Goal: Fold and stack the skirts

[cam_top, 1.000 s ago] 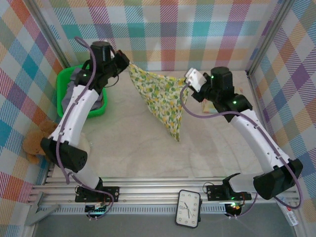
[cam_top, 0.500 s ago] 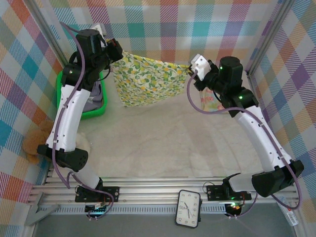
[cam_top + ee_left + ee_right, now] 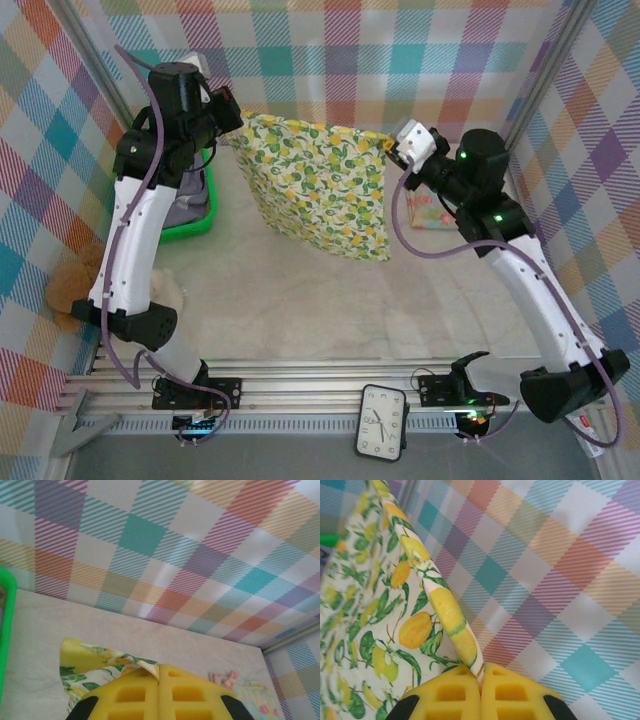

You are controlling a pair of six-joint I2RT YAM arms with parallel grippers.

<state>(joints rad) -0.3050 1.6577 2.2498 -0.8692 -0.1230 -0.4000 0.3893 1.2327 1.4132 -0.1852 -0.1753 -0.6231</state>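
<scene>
Two arms are up, with one garment spread between them.

Far left, top view: a brown teddy bear point(image 3: 66, 290) sits at the table's point(image 3: 300, 300) left edge, against the plaid wall. Just beyond it stands a green bin point(image 3: 196, 228) with a grey-lavender skirt point(image 3: 185, 206) lying inside, partly hidden by the left arm.

The left gripper point(image 3: 232, 128) is high, above the bin's far right corner. Its wrist view shows the yellow fingers point(image 3: 135, 692) pressed together at the left gripper point(image 3: 159, 672), with a fold of the lemon-print skirt point(image 3: 95, 667) pinched in the seam. It holds the skirt's upper left corner.

Centre: the lemon-print skirt point(image 3: 320, 190) hangs as a flat sheet, its top edge stretched almost level from one gripper to the other. The lower hem slopes down to the right. The lowest corner is near the table; whether it touches, I cannot tell.

The right gripper point(image 3: 388, 145) holds the upper right corner. In its wrist view the jaws are closed at the right gripper point(image 3: 481, 672), with the skirt's hem point(image 3: 445, 615) running up out of the seam and the print point(image 3: 365, 620) falling away to the left.

Right of the hanging sheet, a pale pastel patterned skirt point(image 3: 432, 212) lies flat on the table near the far right corner, under the right arm.

Near edge, between the arm bases: a small clock point(image 3: 383, 422).
</scene>
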